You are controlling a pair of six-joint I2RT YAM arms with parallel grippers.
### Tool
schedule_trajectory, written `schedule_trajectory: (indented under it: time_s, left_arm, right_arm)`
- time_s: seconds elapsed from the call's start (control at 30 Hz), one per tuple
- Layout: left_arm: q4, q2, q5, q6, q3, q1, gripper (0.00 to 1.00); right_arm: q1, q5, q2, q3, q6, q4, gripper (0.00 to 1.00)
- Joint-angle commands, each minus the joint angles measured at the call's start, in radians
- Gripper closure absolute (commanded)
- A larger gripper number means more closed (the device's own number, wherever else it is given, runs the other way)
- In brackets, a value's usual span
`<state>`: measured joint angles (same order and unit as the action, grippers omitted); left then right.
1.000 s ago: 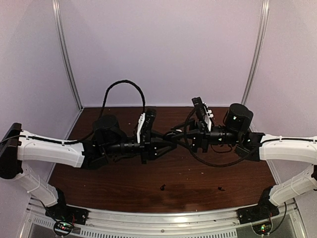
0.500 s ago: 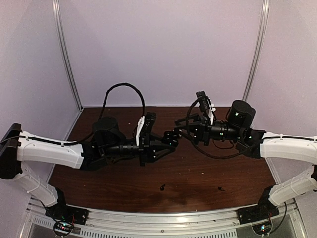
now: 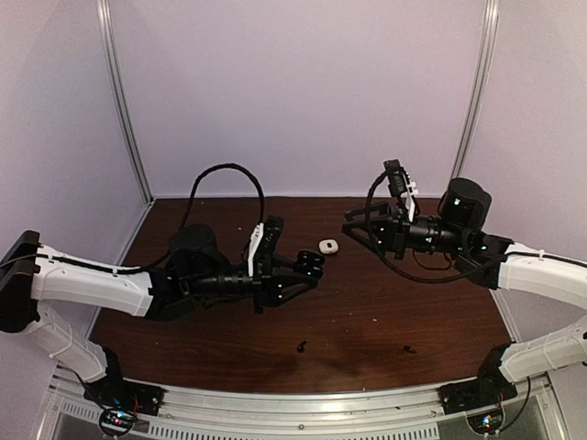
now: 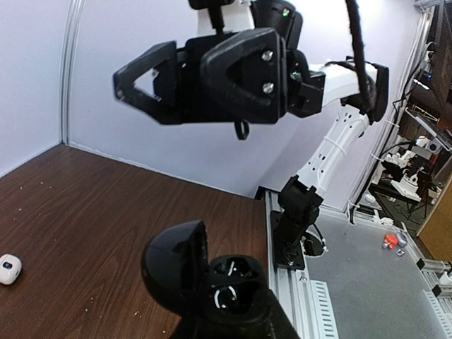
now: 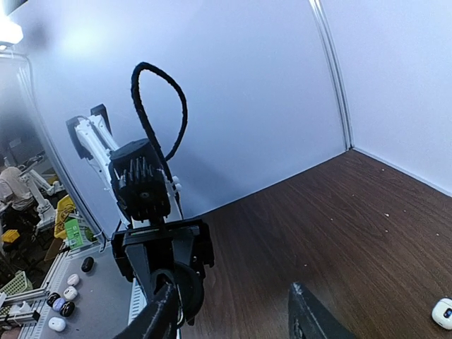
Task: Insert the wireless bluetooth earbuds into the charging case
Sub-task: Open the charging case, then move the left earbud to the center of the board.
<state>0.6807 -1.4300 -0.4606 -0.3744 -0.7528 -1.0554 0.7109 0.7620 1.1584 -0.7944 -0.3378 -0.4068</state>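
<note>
My left gripper [image 3: 308,267] is shut on a black charging case [image 4: 212,279] with its lid swung open; its two sockets face the left wrist camera, and I cannot tell what sits in them. The case also shows in the right wrist view [image 5: 180,279]. My right gripper [image 3: 352,223] hangs open and empty a short way right of the case; its fingers [image 5: 159,318] frame bare table. Two black earbuds lie on the wood near the front edge, one [image 3: 302,346] at centre and one [image 3: 409,349] to its right.
A small closed white case [image 3: 328,247] lies on the brown table [image 3: 385,312] between the two grippers, also seen in the wrist views [image 4: 8,268] [image 5: 443,311]. Purple walls enclose the back and sides. An aluminium rail [image 3: 303,403] runs along the front.
The right arm has drawn back to the right and away from the left gripper. The grippers no longer overlap, and the white case between them is uncovered. The left gripper still holds the black case.
</note>
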Motion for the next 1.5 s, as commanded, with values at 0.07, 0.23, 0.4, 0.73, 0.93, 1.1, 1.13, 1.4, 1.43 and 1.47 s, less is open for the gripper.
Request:
schedule_trajectory:
  time_s: [0.07, 0.23, 0.4, 0.73, 0.93, 1.1, 1.13, 1.4, 1.43, 1.47]
  left_arm:
    - [0.07, 0.053, 0.032, -0.051, 0.061, 0.04, 0.92]
    - [0.081, 0.057, 0.044, -0.065, 0.089, 0.058, 0.92]
    - [0.099, 0.046, 0.037, -0.07, 0.096, 0.063, 0.92]
    - [0.118, 0.049, 0.04, -0.07, 0.118, 0.068, 0.92]
    - [0.138, 0.043, 0.035, -0.074, 0.126, 0.073, 0.92]
    - [0.145, 0.029, 0.019, -0.073, 0.12, 0.077, 0.91]
    - [0.145, 0.028, 0.017, -0.072, 0.119, 0.078, 0.91]
    - [0.145, 0.032, 0.012, -0.072, 0.122, 0.081, 0.91]
    - [0.145, 0.032, 0.012, -0.072, 0.122, 0.081, 0.91]
    - [0.146, 0.034, 0.012, -0.072, 0.124, 0.082, 0.91]
  right_arm:
    - [-0.033, -0.149, -0.125, -0.019, 0.029, 0.452, 0.48]
    - [-0.034, -0.364, -0.156, -0.054, -0.033, 0.839, 0.48]
    - [-0.033, -0.474, -0.191, -0.016, -0.199, 1.036, 0.51]
    - [-0.014, -0.616, -0.186, 0.148, -0.296, 1.216, 0.59]
    - [0.015, -0.65, -0.167, 0.199, -0.282, 1.211, 0.59]
    - [0.052, -0.66, -0.131, 0.215, -0.266, 1.175, 0.59]
    - [0.059, -0.669, -0.119, 0.213, -0.267, 1.172, 0.59]
    - [0.151, -0.725, -0.012, 0.209, -0.29, 1.147, 0.56]
    - [0.16, -0.728, -0.005, 0.208, -0.291, 1.148, 0.56]
    - [0.165, -0.733, 0.001, 0.208, -0.292, 1.148, 0.56]
